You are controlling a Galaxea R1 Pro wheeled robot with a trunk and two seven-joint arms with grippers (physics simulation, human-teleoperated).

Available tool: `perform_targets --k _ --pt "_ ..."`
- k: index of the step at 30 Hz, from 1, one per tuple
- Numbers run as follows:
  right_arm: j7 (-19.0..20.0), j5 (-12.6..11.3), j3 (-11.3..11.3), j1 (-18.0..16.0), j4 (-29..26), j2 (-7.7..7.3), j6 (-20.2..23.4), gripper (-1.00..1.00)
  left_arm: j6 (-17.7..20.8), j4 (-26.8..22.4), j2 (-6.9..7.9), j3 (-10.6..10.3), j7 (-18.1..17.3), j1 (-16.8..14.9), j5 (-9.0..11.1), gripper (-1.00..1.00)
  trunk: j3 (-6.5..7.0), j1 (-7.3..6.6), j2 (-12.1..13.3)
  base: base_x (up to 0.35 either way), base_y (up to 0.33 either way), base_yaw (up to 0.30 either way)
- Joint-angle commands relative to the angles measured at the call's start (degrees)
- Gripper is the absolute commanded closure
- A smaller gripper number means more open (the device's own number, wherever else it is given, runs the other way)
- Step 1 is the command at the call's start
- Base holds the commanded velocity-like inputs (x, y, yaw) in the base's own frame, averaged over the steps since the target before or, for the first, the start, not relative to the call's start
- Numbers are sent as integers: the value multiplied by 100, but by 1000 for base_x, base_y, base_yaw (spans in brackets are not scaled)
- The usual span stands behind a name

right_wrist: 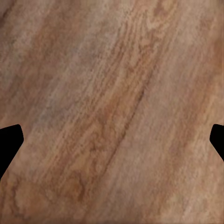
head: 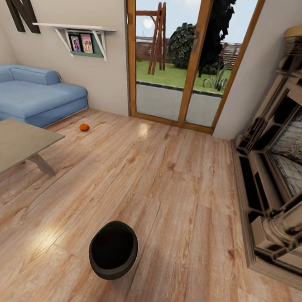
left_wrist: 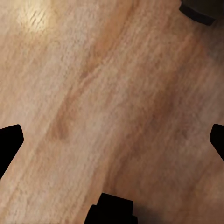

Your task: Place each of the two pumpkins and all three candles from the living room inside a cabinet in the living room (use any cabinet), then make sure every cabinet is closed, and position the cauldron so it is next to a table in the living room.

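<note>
The black cauldron [head: 113, 250] stands on the wooden floor close in front of me, mouth up and empty. One orange pumpkin [head: 84, 127] lies on the floor farther back, near the blue sofa. The corner of the low grey table [head: 20, 143] reaches in from the left, well apart from the cauldron. My left gripper [left_wrist: 112, 140] is open over bare floor, its dark fingertips [left_wrist: 10, 142] wide apart. My right gripper [right_wrist: 112, 140] is open too, with only floorboards between its fingertips [right_wrist: 9, 142]. The candles and the cabinet are out of view.
A blue sofa [head: 35, 94] fills the back left under a wall shelf [head: 80, 34]. Glass doors [head: 185, 58] lead to a garden. An ornate fireplace unit [head: 280, 156] lines the right wall. A dark rounded edge [left_wrist: 198, 11] shows in the left wrist view.
</note>
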Motion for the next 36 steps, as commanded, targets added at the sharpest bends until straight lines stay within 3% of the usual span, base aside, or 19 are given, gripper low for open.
perform_targets --k 1,30,36 --pt "0 0 0 0 -3 0 0 -100 1 0 2 2 0 0 0 -100 9 0 0 0 0 0" --pt "0 -10 -14 0 -8 -26 6 -100 1 0 3 2 0 0 0 -100 276 0 0 0 0 0" --pt "0 -10 -25 0 -14 -33 219 -100 2 0 4 2 0 0 0 -100 321 0 0 0 0 0"
